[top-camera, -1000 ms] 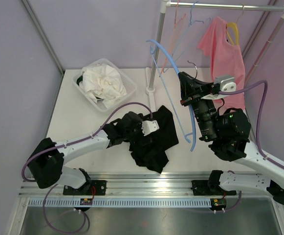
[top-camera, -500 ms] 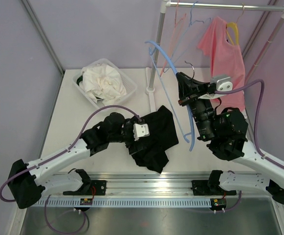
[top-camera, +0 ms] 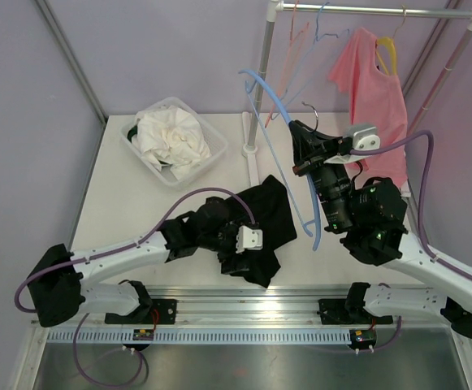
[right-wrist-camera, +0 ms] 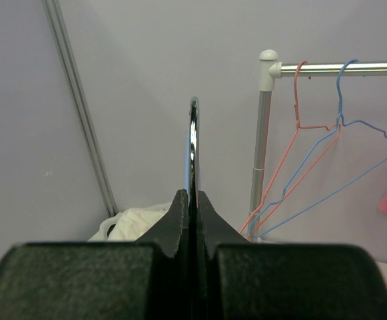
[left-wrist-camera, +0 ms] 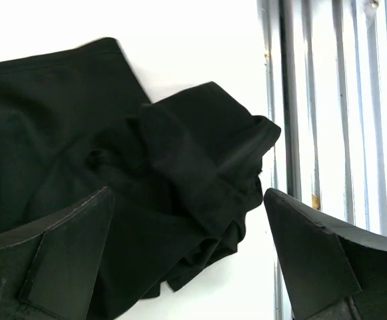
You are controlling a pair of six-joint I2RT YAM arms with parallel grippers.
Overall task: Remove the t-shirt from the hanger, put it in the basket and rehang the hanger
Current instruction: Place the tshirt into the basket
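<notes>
The black t-shirt [top-camera: 261,218] lies crumpled on the white table, near the front edge. It also fills about half of the left wrist view [left-wrist-camera: 146,160]. My left gripper [top-camera: 240,260] hovers open over the shirt's near part, and its fingers [left-wrist-camera: 53,260] stand wide apart with nothing between them. The light blue hanger [top-camera: 279,110] is bare and held up, tilted, to the right of the shirt. My right gripper [top-camera: 305,148] is shut on the hanger's metal hook [right-wrist-camera: 193,143], which stands up thin between the closed jaws [right-wrist-camera: 193,200].
A white bin [top-camera: 132,142] of white cloth stands at the back left. The clothes rack pole [top-camera: 258,81] stands behind the shirt, and its rail holds empty pink and blue hangers [top-camera: 300,41] and a pink shirt [top-camera: 378,89]. A metal rail [left-wrist-camera: 333,100] runs along the near table edge.
My left gripper has swung toward the table's front edge, over the shirt's near part. My right gripper has held the hanger nearly still.
</notes>
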